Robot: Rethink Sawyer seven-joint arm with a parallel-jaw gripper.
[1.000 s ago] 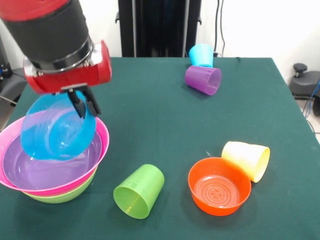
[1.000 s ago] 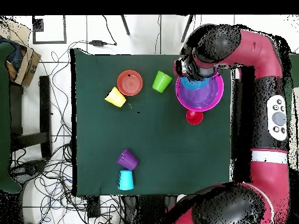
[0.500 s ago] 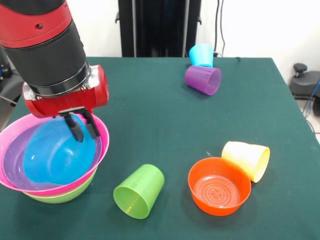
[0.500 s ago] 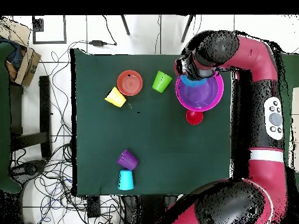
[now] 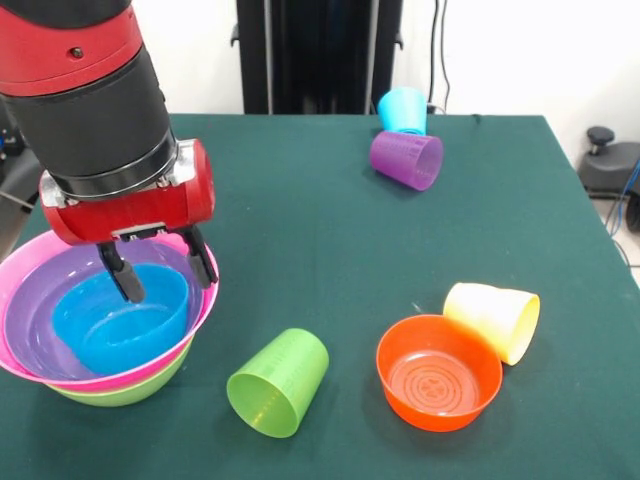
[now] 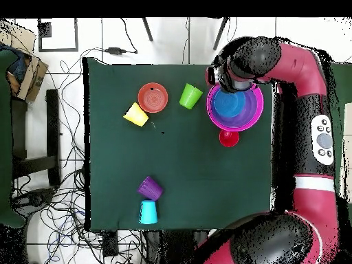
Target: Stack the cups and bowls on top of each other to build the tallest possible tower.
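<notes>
At the lower left of the front view, the blue bowl (image 5: pixel 120 325) is seen nested upright in the purple bowl (image 5: pixel 40 330), inside the pink bowl (image 5: pixel 205 300) and the green bowl (image 5: pixel 120 392). The gripper (image 5: pixel 158 275) is held just above it, released, with its fingers (image 5: pixel 124 280) spread apart. The orange bowl (image 5: pixel 438 372) and yellow cup (image 5: pixel 495 318) are found touching at lower right, the green cup (image 5: pixel 280 382) at lower centre.
</notes>
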